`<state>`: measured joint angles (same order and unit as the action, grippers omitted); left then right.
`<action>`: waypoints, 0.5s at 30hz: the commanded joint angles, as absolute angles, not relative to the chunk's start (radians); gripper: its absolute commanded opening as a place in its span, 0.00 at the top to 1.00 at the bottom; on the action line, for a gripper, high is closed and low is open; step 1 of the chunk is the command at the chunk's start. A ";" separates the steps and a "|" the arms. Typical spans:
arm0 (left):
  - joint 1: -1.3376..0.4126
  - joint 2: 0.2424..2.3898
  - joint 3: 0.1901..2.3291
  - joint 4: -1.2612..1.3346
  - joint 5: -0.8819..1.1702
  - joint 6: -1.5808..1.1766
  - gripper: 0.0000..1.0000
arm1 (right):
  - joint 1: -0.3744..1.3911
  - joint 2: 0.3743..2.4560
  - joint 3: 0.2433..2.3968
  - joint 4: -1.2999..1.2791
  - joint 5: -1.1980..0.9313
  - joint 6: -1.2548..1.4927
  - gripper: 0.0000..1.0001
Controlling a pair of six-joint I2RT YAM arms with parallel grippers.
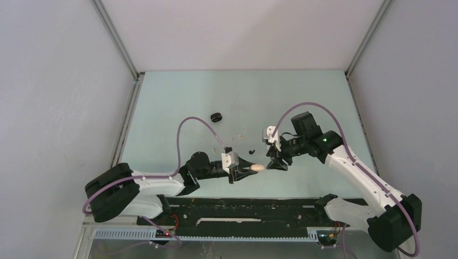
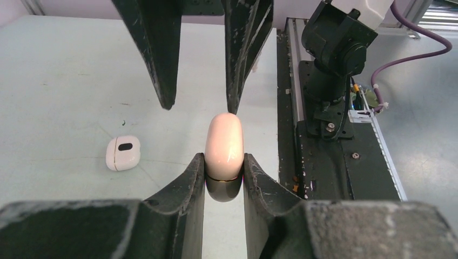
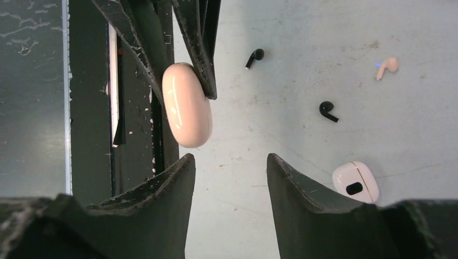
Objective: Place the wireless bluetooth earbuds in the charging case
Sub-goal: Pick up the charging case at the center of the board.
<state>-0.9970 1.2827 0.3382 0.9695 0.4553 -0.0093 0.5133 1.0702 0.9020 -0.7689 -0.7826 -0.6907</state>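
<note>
Left wrist view: my left gripper (image 2: 224, 160) clamps the pink case (image 2: 224, 140), its near end lost in shadow; my right gripper (image 3: 229, 160), fingers apart, hangs just beside it.

The pink case (image 2: 224, 144) is seen as smooth, glossy plastic with bright highlights. The left gripper's fingers (image 2: 183, 186) are shown as matt black, rough-grained and flecked with pale scuffs. The table (image 3: 302, 32) is finished matt, pale and lightly scratched. Smooth plastic is also seen on the glossy white case (image 3: 355, 182) and the black earbuds (image 3: 328, 110)
</note>
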 commanded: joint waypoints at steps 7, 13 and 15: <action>-0.991 1.319 0.348 1.034 0.470 -0.023 0.83 | 0.529 1.140 0.948 -0.779 -0.933 -0.706 0.46; -0.991 1.342 0.350 1.066 0.474 -0.039 0.83 | 0.554 1.149 0.948 -0.810 -0.933 -0.723 0.43; -0.991 1.347 0.350 1.080 0.477 -0.046 0.83 | 0.561 1.162 0.948 -0.789 -0.912 -0.690 0.44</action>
<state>-0.9962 1.3361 0.3382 0.9947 0.4599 -0.0284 0.5411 1.1446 0.9089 -0.7994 -0.9092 -0.7078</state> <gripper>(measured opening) 0.287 0.572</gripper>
